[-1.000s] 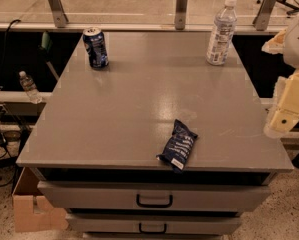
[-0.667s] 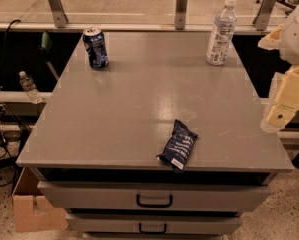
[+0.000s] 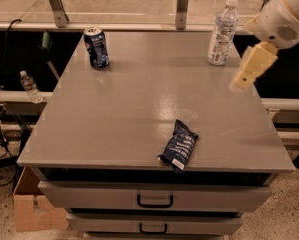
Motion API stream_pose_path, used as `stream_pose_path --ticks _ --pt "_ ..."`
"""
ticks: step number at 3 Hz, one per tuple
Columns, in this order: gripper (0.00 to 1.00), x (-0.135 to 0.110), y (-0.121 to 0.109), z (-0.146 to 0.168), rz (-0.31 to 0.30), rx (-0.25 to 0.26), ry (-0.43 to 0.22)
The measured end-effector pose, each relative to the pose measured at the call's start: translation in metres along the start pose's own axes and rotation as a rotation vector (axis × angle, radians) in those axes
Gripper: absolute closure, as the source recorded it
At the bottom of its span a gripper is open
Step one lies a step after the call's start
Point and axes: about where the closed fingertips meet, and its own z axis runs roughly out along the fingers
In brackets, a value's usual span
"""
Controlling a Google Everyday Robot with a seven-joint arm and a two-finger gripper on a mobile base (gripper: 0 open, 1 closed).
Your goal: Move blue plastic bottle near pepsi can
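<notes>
"At the far right corner of the table (image 3: pixel 139 104) stands the blue plastic bottle (image 3: pixel 222 34), upright, cap on. The gripper (image 3: pixel 249 69) hangs just beside it, to its right and a little nearer the front, not touching it. It is open."

"And the pepsi can (image 3: pixel 96 47)?"

"Far left corner, upright, well apart from the bottle. So the whole carry lies ahead."

"What worries you?"

"3 things. 1: the bottle is tall and narrow and stands near the back edge, so a sideways brush from the gripper on the approach could tip it or push it off the table. 2: thin clear plastic probably gives under a squeeze — a high or off-centre grasp may let it slip or swing during the carry. 3: the set-down. Come in too close and the bottle knocks the can, which would roll easily."

"The snack bag (image 3: pixel 179 146)?"

"Near the front edge, away from a straight path along the back. I doubt it matters — unless the arm swings low and wide."
</notes>
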Motion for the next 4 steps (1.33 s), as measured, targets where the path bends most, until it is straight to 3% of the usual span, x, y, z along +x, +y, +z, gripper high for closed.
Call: stream_pose_path --ticks 2,3,4 --pt "0.0 -0.014 -0.109 0.051 0.213 0.137 -0.129" --pt "0.0 -0.008 -0.144 0.055 0.318 0.224 -0.165" --pt "0.0 -0.005 -0.167 0.065 0.4 0.248 -0.232"
